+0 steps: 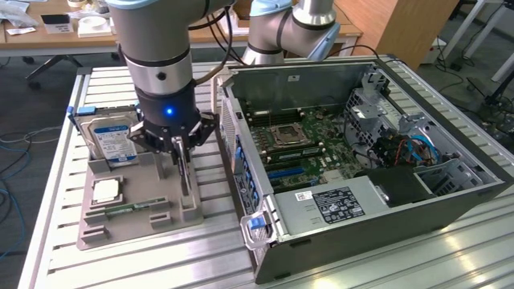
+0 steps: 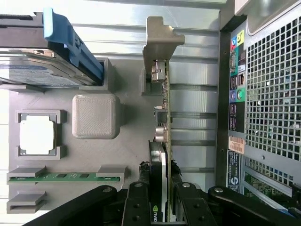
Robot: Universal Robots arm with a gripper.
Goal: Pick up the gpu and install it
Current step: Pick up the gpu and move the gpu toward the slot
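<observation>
The gpu (image 1: 185,174), a thin flat card with a black face, a brownish circuit-board back and a silver metal end bracket, is held on edge in or just above its slot along the edge of the grey plastic holder tray (image 1: 136,220) that lies nearest the open black computer case (image 1: 434,208). The black gripper (image 1: 183,158) has its fingers pressed against the card's two faces, so the pick looks made as a grasp. Whether the card has left its slot I cannot tell, and it is not yet in the case, so the installing is all left to do. The exterior view gives the green motherboard (image 1: 297,144) inside the case and the slatted aluminium table (image 1: 386,259) carrying tray and case. The wrist view shows the gripper (image 2: 160,172) clamped near one end of the gpu (image 2: 162,136), with the bracket at the far end. It also shows the tray (image 2: 127,157) holding the blue-labelled silver hard drive (image 2: 28,70), a square silver processor chip (image 2: 36,135) and a narrow green memory stick (image 2: 61,176).
</observation>
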